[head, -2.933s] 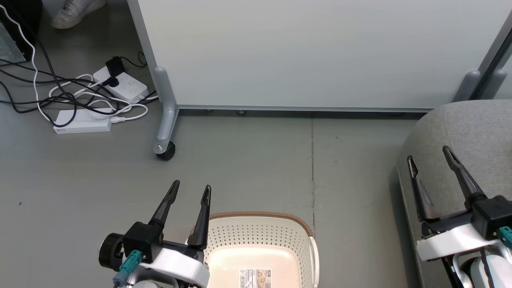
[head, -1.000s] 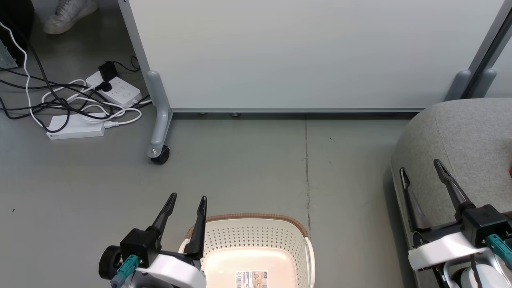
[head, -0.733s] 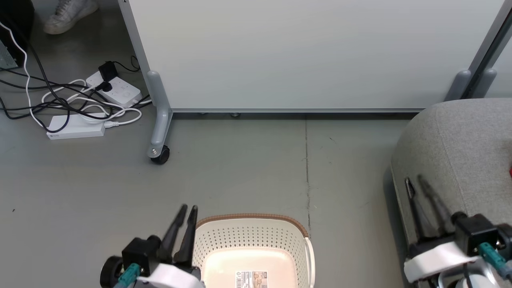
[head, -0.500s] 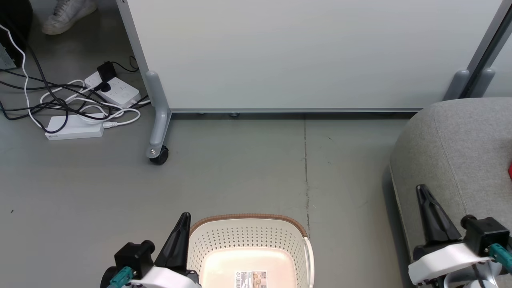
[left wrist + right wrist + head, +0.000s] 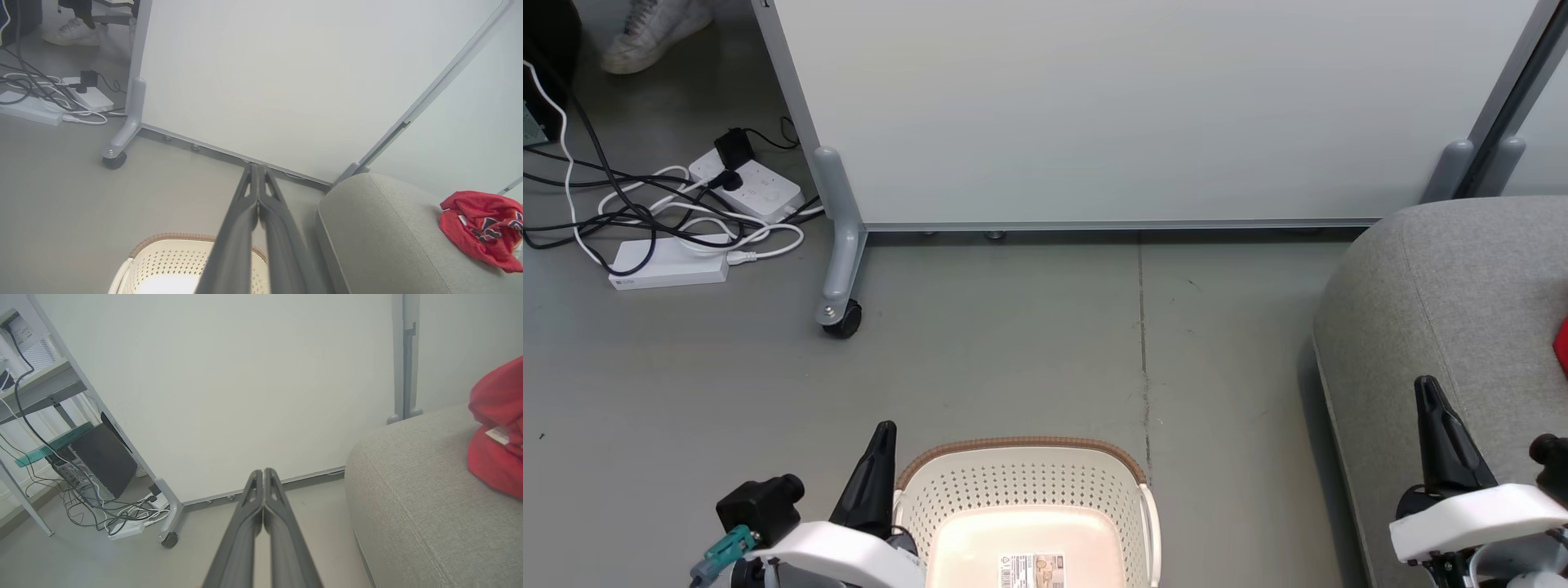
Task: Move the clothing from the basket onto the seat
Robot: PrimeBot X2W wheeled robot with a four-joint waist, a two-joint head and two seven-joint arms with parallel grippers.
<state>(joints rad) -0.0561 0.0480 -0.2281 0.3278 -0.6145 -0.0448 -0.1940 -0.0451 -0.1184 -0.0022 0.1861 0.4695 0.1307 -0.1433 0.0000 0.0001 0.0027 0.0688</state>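
The crumpled red clothing (image 5: 482,226) lies on the seat (image 5: 1437,286), a rounded grey woven-fabric cushion. The perforated cream plastic basket (image 5: 1021,447) on the floor (image 5: 1013,343) shows a bare bottom. The left gripper (image 5: 885,429) and right gripper (image 5: 1423,384), spread a second ago, have clenched their jaws on nothing, and the transfer is not yet done.

Red clothing (image 5: 478,228) on grey seat (image 5: 380,237), basket (image 5: 1021,490) nearby

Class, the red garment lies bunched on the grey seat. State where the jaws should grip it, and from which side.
Probably pinch the raised top fold of the red garment from above: it lies in a crumpled heap on the seat, so the crest stands clear.
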